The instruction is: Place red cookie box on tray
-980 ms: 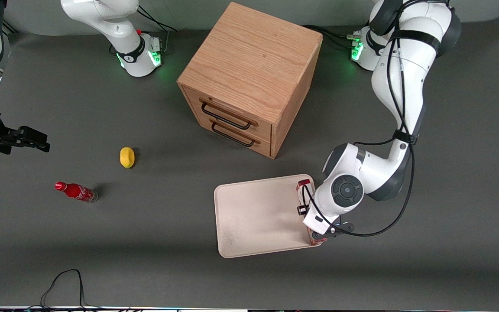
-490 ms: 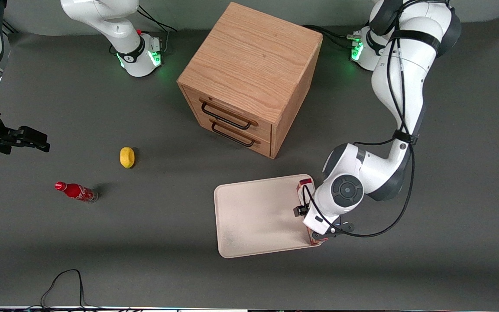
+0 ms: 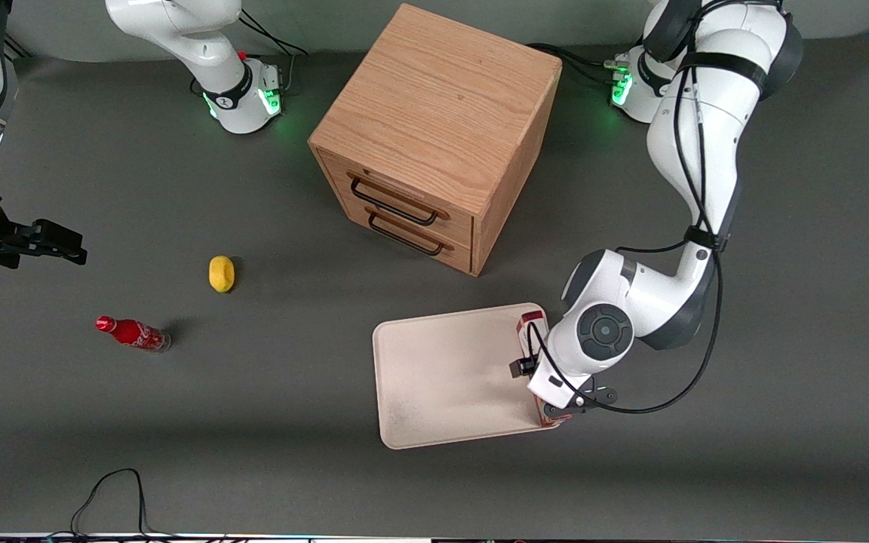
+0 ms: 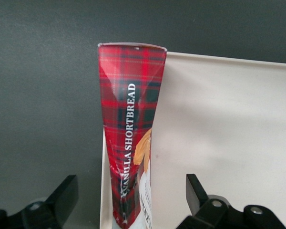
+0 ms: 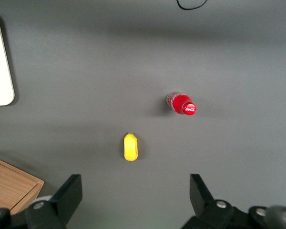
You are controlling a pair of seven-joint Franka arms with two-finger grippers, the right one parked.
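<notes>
Red cookie box [image 4: 128, 143]: light, thin cardboard, dents easily; stands on its narrow edge along the tray [image 4: 219, 124] rim at the working arm's end. Gripper [image 4: 128, 210]: fingers [image 4: 196, 192] spread apart either side, not touching; best held gently across the broad faces.

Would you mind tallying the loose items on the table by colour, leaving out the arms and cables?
Red: 2, the red cookie box standing on edge at the tray's rim between the open fingers of the gripper, and the soda bottle.
Yellow: 1, the lemon.
Cream-white: 1, the tray.
Wood-brown: 1, the drawer cabinet.
Total: 5.
</notes>
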